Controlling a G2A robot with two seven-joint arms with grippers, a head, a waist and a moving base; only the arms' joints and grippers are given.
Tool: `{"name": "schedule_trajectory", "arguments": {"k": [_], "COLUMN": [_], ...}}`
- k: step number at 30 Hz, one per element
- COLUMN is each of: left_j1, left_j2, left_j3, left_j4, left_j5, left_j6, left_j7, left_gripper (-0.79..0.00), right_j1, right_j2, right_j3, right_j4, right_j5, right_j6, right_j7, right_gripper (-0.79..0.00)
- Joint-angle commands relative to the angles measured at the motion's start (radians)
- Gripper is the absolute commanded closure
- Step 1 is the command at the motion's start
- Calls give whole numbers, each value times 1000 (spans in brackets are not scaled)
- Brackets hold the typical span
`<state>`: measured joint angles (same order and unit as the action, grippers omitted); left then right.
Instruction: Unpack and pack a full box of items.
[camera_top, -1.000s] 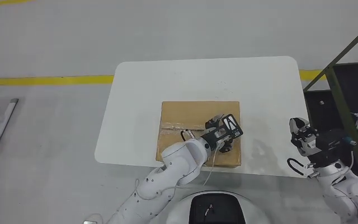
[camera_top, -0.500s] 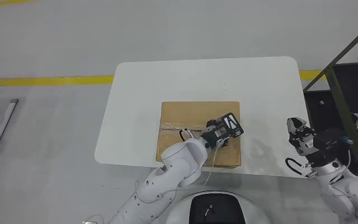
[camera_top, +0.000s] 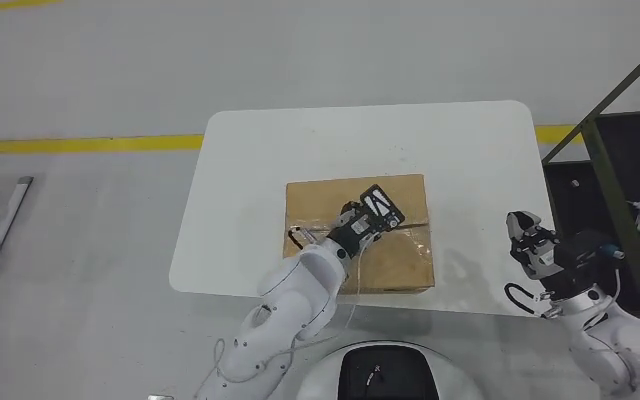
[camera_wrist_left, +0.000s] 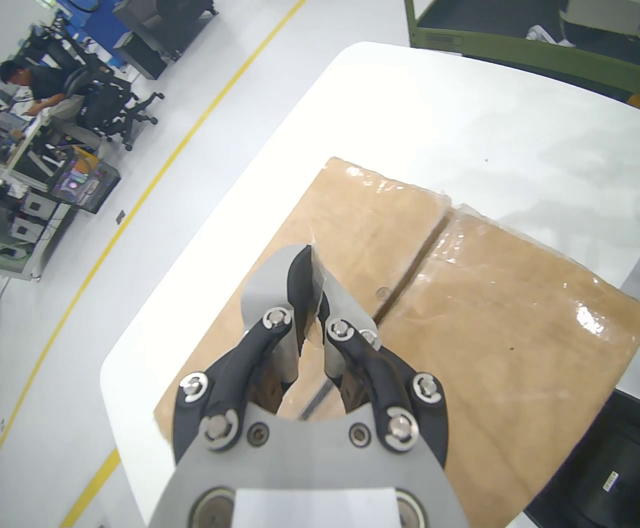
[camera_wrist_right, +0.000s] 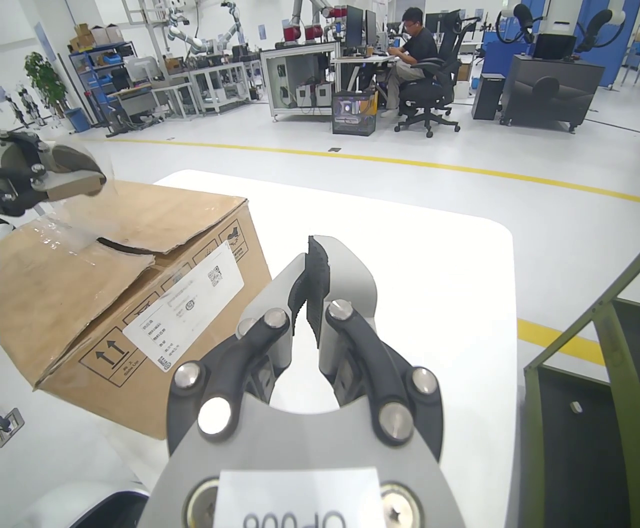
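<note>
A brown cardboard box stands near the front middle of the white table. Its top flaps are closed, and the seam gapes slightly at one end. My left gripper hangs just above the box top and is shut on a strip of clear packing tape. The tape runs from the fingers down to the box top. My right gripper hovers at the table's front right edge, apart from the box, shut with nothing in it.
A dark green metal rack stands just off the table's right side. A white label is stuck on the box's side. Bare table surface lies behind and to both sides of the box.
My left gripper has moved from the box's right side toward the middle of its top, and has shut on the tape. The box has shifted slightly. The right arm drifted a little to the left.
</note>
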<state>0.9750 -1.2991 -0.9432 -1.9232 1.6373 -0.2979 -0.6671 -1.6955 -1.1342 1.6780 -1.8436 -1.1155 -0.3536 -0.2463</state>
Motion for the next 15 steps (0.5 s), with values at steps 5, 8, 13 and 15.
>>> {"name": "schedule_trajectory", "arguments": {"k": [5, 8, 13, 15], "left_j1": [97, 163, 245, 275], "left_j2": [33, 52, 69, 74], "left_j3": [-218, -356, -515, -562], "left_j4": [-120, -165, -204, -198], "left_j5": [60, 101, 137, 149], "left_j6": [-19, -46, -56, -54], "left_j7": [-50, -69, -53, -43], "left_gripper": [0, 0, 0, 0], "right_j1": [10, 18, 29, 34], "right_j2": [-1, -2, -1, -1], "right_j3": [-3, -8, -15, -17], "right_j4": [-5, -7, -5, -1], "right_j5": [8, 13, 6, 1], "right_j6": [-21, -36, -61, -70], "right_j7": [2, 9, 15, 17], "right_gripper": [0, 0, 0, 0]}}
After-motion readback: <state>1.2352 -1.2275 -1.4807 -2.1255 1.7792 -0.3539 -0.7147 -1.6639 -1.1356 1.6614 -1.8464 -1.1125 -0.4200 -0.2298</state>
